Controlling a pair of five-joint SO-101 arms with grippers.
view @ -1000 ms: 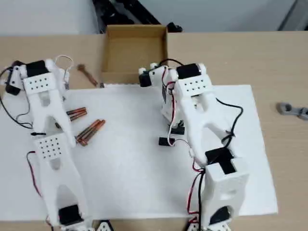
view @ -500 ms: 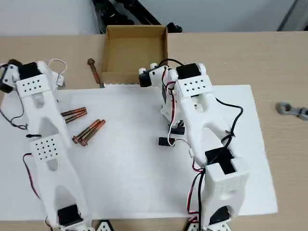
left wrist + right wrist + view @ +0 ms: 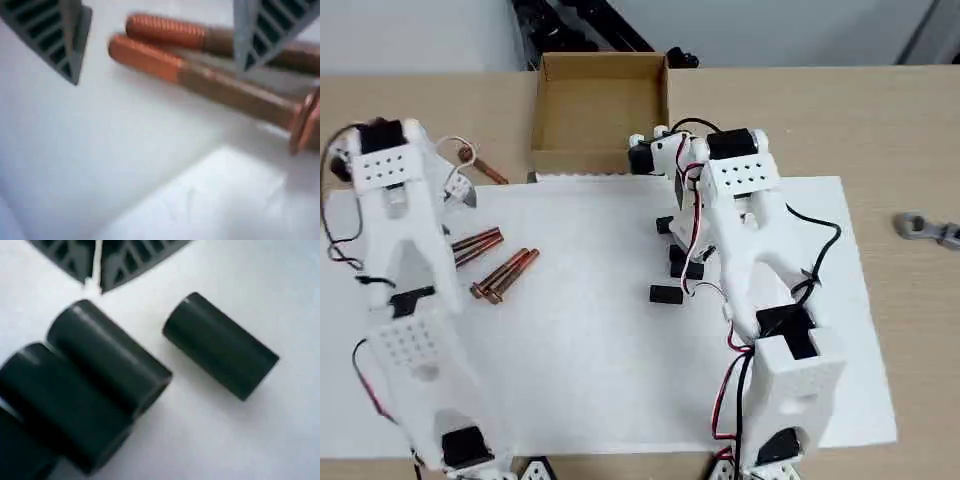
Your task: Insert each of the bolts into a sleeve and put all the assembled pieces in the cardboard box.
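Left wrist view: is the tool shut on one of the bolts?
No, the left tool has its fingers spread wide apart above two bolts that lie side by side on the white sheet.

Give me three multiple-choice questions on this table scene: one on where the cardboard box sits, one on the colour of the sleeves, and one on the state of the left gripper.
1. Where is the cardboard box?
A. On the bare table, just beyond the far edge of the white sheet
B. In the middle of the sheet
C. Held in a gripper

2. What colour are the sleeves?
A. Copper
B. Black
C. White

3. How is the left gripper?
A. Shut on a bolt
B. Shut on a sleeve
C. Open, holding nothing

Answers:
1 A: the high view shows it on wood past the sheet's edge.
2 B: the right wrist view shows them black against the white sheet.
3 C: the left wrist view shows its fingers wide apart above two bolts lying on the sheet.
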